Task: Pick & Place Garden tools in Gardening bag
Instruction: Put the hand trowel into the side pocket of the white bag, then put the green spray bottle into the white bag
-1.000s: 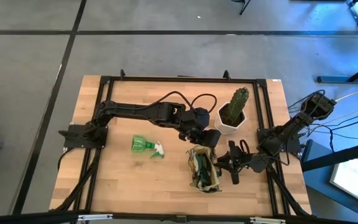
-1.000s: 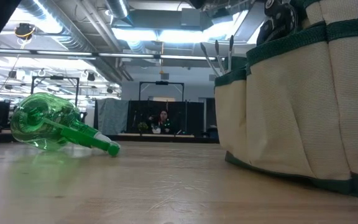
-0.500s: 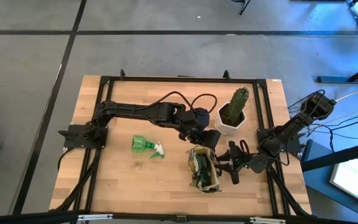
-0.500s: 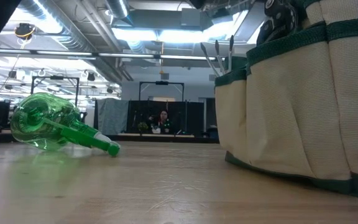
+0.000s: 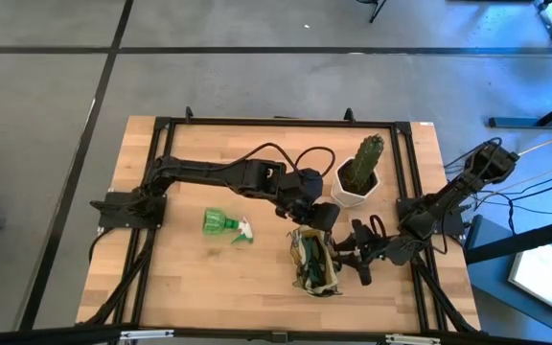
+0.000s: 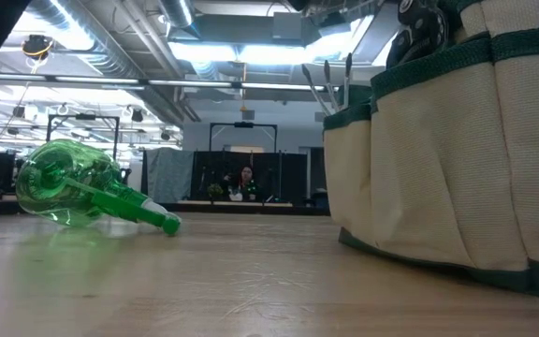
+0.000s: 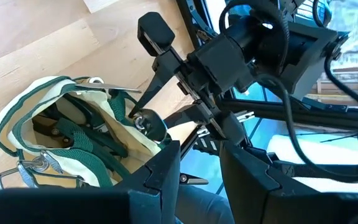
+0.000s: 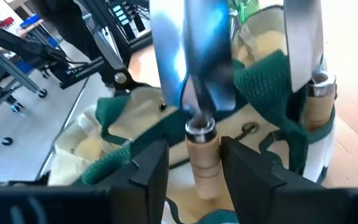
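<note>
Closest to the desk's (image 5: 175,283) front edge stands the small olive-khaki fabric gardening bag with dark green trim (image 5: 316,274), right of centre, already with dark tool handles showing in its mouth. Just beside its right flank is my right gripper (image 5: 351,251). Through that wrist camera, the silver trowel with the wooden handle (image 8: 202,152) stands handle-down in a side pocket of the bag. The gripper's fingers (image 8: 153,163) stand a little off the handle on either side, so I read it as opened and holding nothing.

A little farther back, at the bag's far end, hangs my left gripper (image 5: 320,213). It is partly open and has hold of nothing.

The translucent green plastic spray bottle with the white nozzle (image 5: 226,224) is the only tool I see loose. It lies on its side on bare wood, well apart from the bag, toward the desk's left edge. Its long axis runs roughly left to right, nozzle toward the bag. I judge the left arm nearer, with the bag standing between the bottle and the right gripper.

Farthest back, near the right rear corner, is the cactus in its white hexagonal pot (image 5: 355,187), which stays put.
</note>
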`<state>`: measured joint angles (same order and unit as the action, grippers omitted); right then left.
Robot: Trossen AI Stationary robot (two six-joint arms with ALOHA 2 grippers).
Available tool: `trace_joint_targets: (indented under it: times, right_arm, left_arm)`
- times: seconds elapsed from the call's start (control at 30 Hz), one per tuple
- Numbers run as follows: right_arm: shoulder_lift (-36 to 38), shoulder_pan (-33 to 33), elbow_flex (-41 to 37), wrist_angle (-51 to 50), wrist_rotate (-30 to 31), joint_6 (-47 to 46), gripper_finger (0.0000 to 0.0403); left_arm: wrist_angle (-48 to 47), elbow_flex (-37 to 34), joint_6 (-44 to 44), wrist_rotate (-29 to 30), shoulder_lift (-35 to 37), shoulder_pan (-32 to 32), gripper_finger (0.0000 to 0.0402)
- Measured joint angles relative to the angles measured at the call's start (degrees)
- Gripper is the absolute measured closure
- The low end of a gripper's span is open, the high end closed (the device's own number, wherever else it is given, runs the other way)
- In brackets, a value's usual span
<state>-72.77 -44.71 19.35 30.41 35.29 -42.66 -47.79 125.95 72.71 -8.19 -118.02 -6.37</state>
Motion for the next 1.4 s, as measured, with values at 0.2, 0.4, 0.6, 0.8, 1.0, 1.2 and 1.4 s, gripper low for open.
trace_joint_targets:
  times: [0.2, 0.4, 0.6, 0.8, 1.0, 1.2, 1.4]
  right_arm:
    - [2.00, 0.01, 0.00, 0.40, 1.44, 2.38, 0.0265]
    - [2.03, 0.49, 0.00, -1.89, 1.46, 2.06, 0.0280]
    - [2.03, 0.50, 0.00, -4.79, -1.09, 0.07, 0.0358]
    - [2.03, 0.36, 0.00, -4.56, -2.10, -0.13, 0.0401]
    - [2.03, 0.32, 0.00, -4.68, -2.55, -0.10, 0.0402]
    - [2.03, 0.27, 0.00, -4.43, -3.27, -0.22, 0.0402]
    - [2.44, -0.33, 0.04, -3.89, -5.51, -0.42, 0.0403]
  left_arm:
    - [0.02, 0.00, -0.02, -0.01, 0.00, -0.08, 0.0293]
    - [0.02, 0.00, -0.07, 0.00, 0.00, -0.09, 0.0293]
    - [0.02, 0.00, -0.07, -0.02, 0.00, -0.09, 0.0293]
    - [0.01, 0.00, -0.66, -0.02, 0.00, -0.07, 0.0293]
    - [0.02, 0.00, -1.13, -0.02, 0.00, -0.07, 0.0293]
    - [0.00, 0.00, -1.60, 0.00, 0.00, -0.07, 0.0293]
    - [0.00, 0.00, -2.07, 0.00, 0.00, -0.28, 0.0293]
